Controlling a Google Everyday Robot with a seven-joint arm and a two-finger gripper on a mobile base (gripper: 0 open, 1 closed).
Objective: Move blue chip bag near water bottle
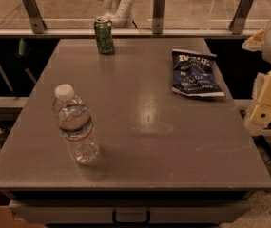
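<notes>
Your gripper (267, 103) hangs off the right edge of the table (140, 141), at about 3 o'clock from the tabletop's middle, a pale yellow-and-white block beside the edge rather than over it. It is wide open. It carries nothing that shows, and it touches neither the table nor anything on it.

From the gripper, look toward 10 o'clock: the blue chip bag (195, 74) lies flat near the far right corner, at about 2 o'clock on the table. The water bottle (75, 125) appears to stand at about 8 o'clock, near the front left, well apart from the bag with bare tabletop between them. A green can (104, 35) stands at the far edge, at about 11 o'clock, and plays no part.

By my reading nothing of the task is done: the bag lies ungrasped, well away from the bottle. You have all of it left, the reach, the grasp, the carry toward 8 o'clock and the release beside the bottle
</notes>
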